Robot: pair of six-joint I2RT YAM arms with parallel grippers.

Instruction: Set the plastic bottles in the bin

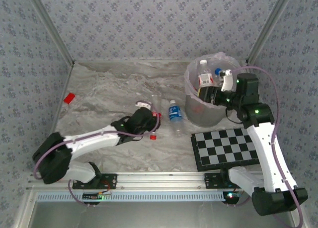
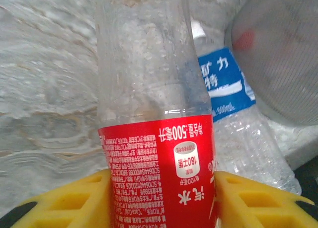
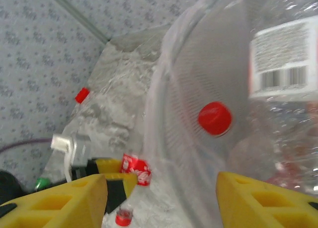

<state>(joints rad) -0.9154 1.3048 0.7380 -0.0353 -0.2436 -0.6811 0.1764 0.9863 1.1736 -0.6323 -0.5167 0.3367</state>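
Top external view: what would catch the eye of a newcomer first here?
The grey-white bin at the far right stands out, already holding bottles, with the right tool open at its rim. Left of it, the left tool is shut on a red-label bottle, and a blue-label bottle lies beside on the table.

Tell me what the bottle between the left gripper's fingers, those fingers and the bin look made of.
Bottle: thin clear plastic, glossy; the background shows through. Its red label looks like printed film.
Left gripper's fingers: matte yellow plastic with moulded recesses, possibly printed.
Bin: fine grey mesh, probably metal, with a thin translucent plastic liner; contents show dimly through.
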